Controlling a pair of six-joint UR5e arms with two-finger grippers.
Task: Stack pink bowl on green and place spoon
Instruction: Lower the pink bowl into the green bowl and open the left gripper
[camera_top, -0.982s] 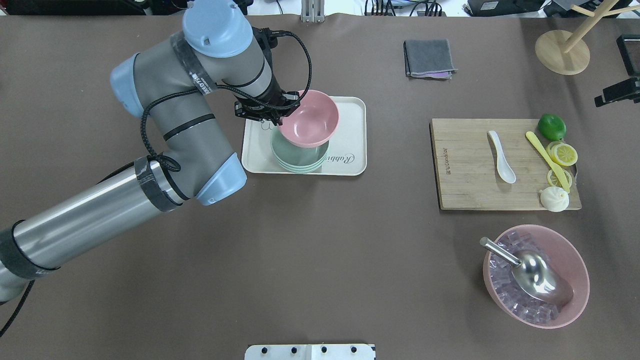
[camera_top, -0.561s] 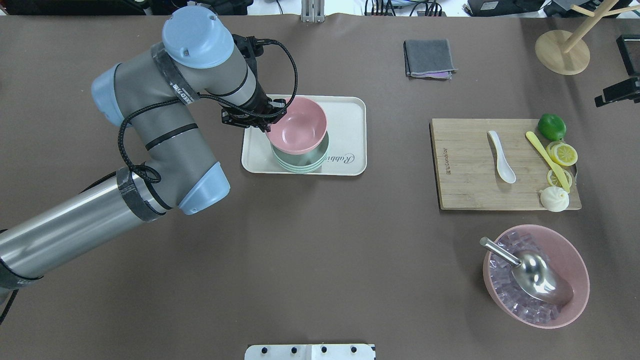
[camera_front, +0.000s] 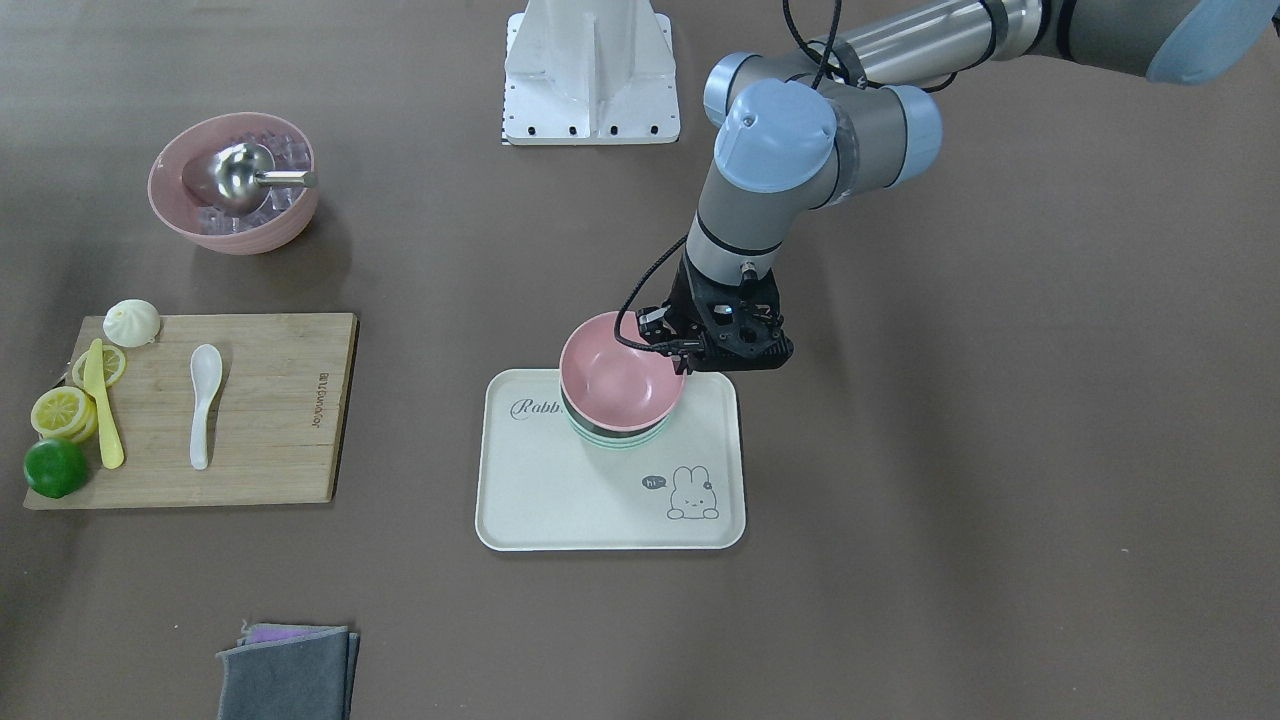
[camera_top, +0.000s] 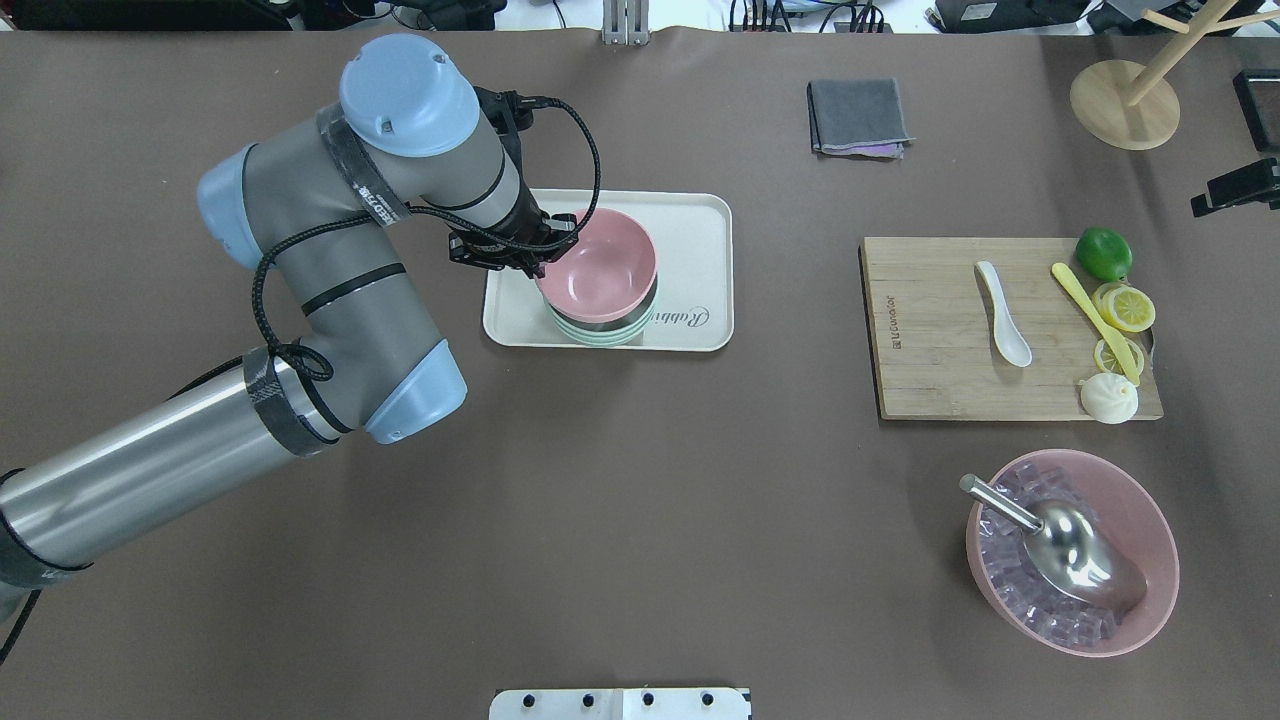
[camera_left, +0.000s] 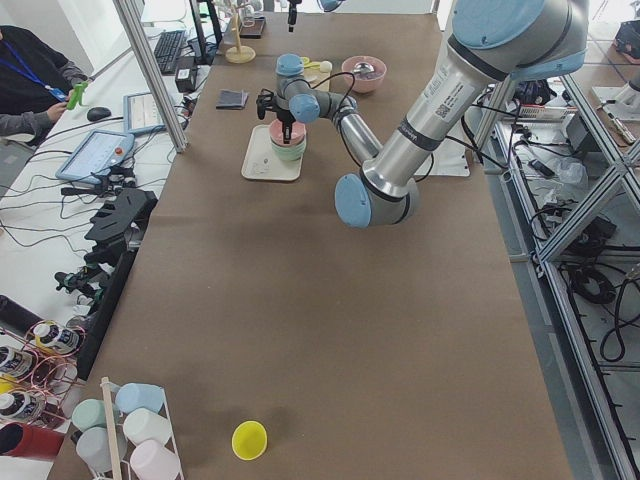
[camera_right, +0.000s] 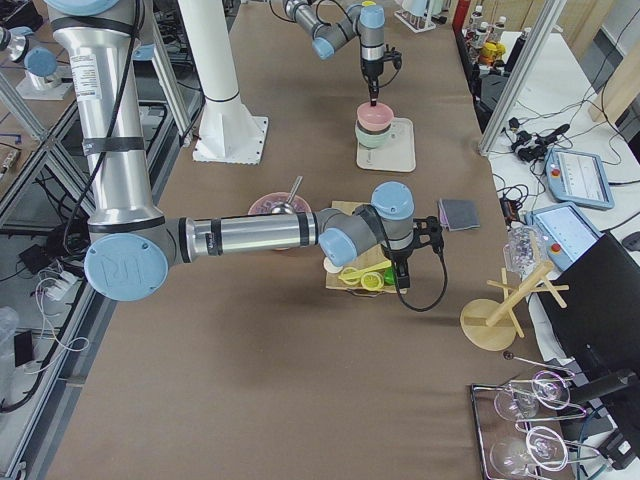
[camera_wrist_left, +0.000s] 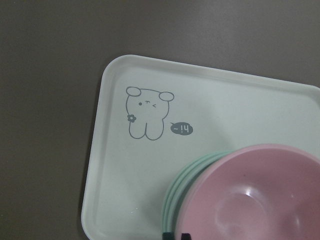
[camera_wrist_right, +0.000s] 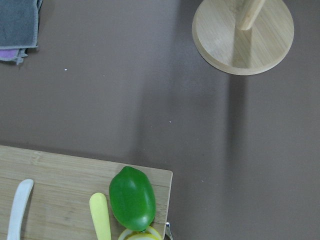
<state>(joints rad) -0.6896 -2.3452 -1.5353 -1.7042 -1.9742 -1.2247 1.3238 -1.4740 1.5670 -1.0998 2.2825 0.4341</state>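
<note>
The pink bowl is held just above the stack of green bowls on the white tray. My left gripper is shut on the pink bowl's left rim, which is also seen in the front view. The left wrist view shows the pink bowl over the green bowls. The white spoon lies on the wooden cutting board, apart from both grippers. My right gripper hovers over the board's far right end. I cannot tell whether it is open or shut.
On the board lie a lime, lemon slices, a yellow knife and a bun. A pink bowl of ice with a metal scoop stands front right. A grey cloth and a wooden stand are at the back.
My left gripper has carried the pink bowl slightly left and down. The bowl was tilted and off-centre above the green bowls, and is still held just above them.
</note>
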